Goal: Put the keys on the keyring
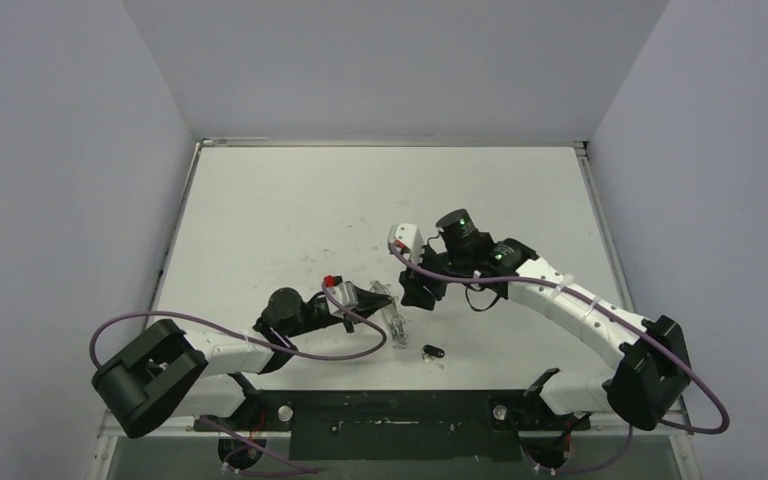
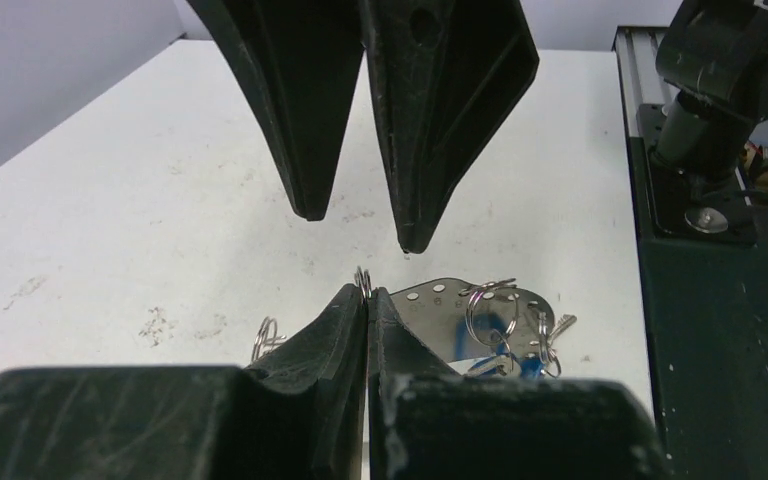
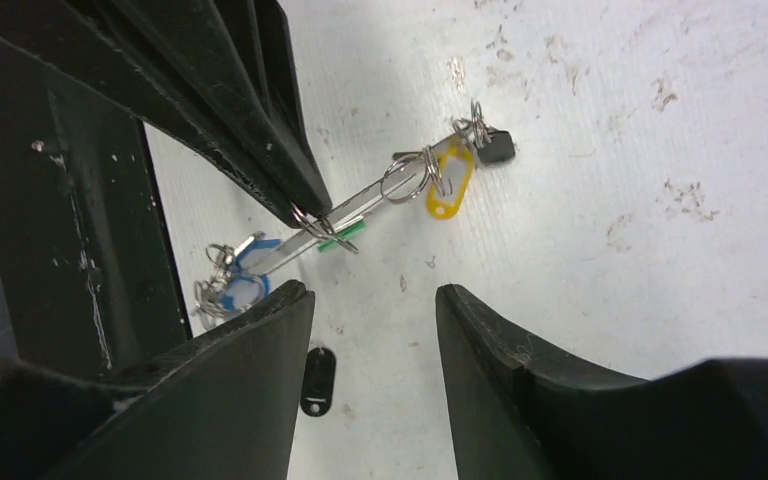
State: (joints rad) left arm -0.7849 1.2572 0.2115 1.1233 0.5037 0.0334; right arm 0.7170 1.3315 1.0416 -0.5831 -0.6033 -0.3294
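So, where is the keyring [image 3: 365, 200] sitting right now?

Caught at the left gripper [image 2: 365, 300]. Its two fingers are pressed together on one small split ring, near the middle of a flat, silvery strip with holes in it.

And the right gripper [image 3: 372, 295]?

Spread, with nothing between the fingers. Its tips hang just beside the left gripper's tips, close to the pinched ring but apart from it.

What's hanging on the strip?

A yellow tag [image 3: 448, 182] and a small black tag [image 3: 497, 147] sit on rings at one end. A blue tag [image 3: 242, 292] sits among several rings at the other end, and a green tag [image 3: 340, 236] sits just beside the pinch. A loose black tag [image 3: 317, 378] lies on the white table [image 3: 610, 120], near the right gripper's finger.

Any writing or brand to read?

The tags are too small to make out any lettering.
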